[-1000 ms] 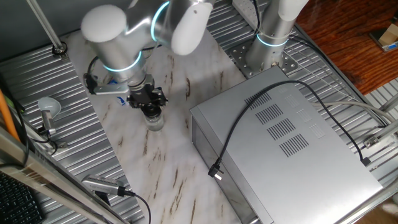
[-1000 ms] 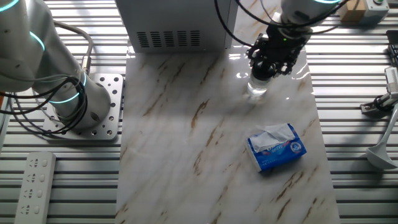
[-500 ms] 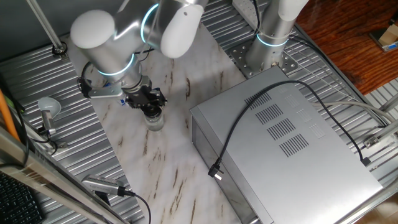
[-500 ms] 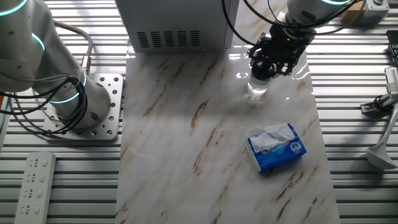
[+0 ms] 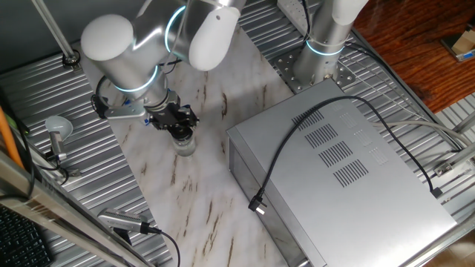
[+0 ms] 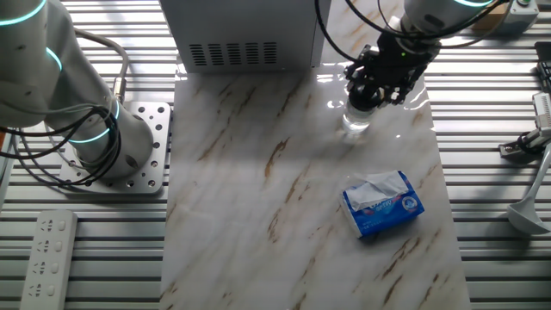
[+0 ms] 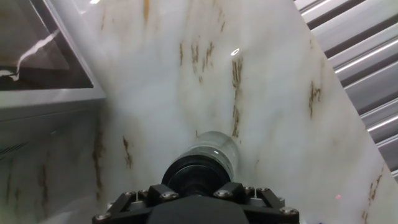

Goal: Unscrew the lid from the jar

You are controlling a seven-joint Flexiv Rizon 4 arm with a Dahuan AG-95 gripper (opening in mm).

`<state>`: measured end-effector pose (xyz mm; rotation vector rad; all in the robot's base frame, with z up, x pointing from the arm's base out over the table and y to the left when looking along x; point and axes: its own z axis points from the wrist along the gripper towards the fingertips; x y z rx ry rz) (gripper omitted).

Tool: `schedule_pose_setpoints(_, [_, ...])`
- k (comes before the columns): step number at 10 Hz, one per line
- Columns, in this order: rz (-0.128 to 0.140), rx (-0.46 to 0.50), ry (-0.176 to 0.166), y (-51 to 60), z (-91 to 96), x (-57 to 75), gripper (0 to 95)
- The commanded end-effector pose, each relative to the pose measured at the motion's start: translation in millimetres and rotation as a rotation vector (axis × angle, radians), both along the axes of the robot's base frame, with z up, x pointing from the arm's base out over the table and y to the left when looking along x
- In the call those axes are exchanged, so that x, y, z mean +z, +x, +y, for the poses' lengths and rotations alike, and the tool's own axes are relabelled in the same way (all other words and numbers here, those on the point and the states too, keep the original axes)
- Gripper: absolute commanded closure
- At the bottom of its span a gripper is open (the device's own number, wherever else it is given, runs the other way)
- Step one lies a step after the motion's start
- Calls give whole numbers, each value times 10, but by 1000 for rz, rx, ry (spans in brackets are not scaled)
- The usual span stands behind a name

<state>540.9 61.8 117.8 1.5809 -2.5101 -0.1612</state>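
While the arm has swung round, the tool (image 5: 180,127) stays clamped on the lid (image 7: 199,176).

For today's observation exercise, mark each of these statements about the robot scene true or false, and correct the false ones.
1. The gripper is at the lid of the jar. True.
2. The jar lies on its side. False: it stands upright on the marble tabletop.
3. The blue-and-white packet touches the jar. False: it lies apart from it, nearer the camera in the other fixed view.
4. A black cable runs across the top of the grey metal box. True.
5. The jar sits on top of the grey metal box. False: it stands on the tabletop beside the box.
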Motion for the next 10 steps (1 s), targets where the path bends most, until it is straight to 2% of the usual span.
schedule_pose_setpoints(1, [8, 2, 7, 12, 6, -4, 380])
schedule_pose_setpoints(4, [40, 9, 11, 12, 5, -4, 380])
schedule_pose_setpoints(7, [54, 32, 23, 12, 5, -4, 380])
schedule_pose_setpoints(8, [62, 39, 25, 12, 5, -4, 190])
schedule_pose_setpoints(10, [67, 44, 27, 12, 5, -4, 190])
